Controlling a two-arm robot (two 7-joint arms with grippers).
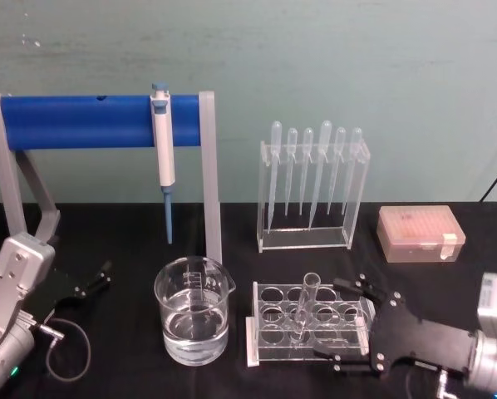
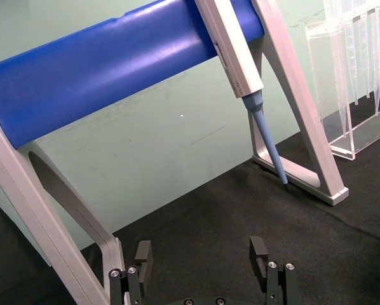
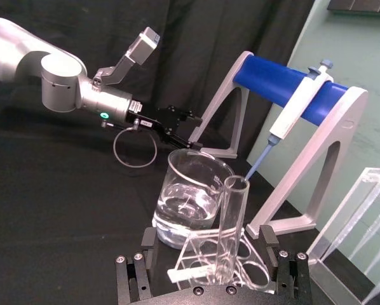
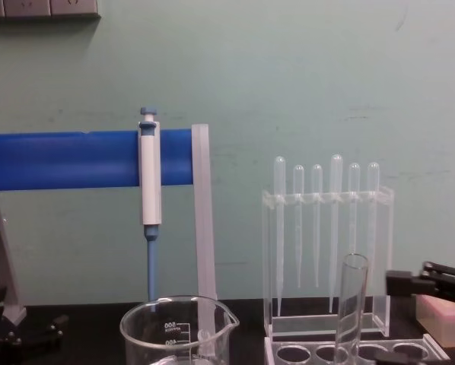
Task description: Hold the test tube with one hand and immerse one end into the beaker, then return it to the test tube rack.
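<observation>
While the right claw point(image 1: 330, 319) lies low over the black worktop point(image 1: 115, 241), its two fingers point(image 1: 361, 288) are spread wide, one to either side of the near end of the test tube rack point(image 1: 265, 342), and they grasp nothing. The test tube point(image 1: 305, 303) stands in a rack hole just ahead of this claw, in line with the gap between the fingers (touched by neither, as the right wrist view shows), leaning a little with its open rim uppermost. Beyond the tube, farther from the claw, sits the beaker point(image 1: 192, 312), part full of clear liquid, just beside the rack's far end. Past the beaker, well apart from the right claw, the left claw point(image 1: 95, 281) rests at the worktop, its fingers point(image 2: 142, 254) parted and empty.
</observation>
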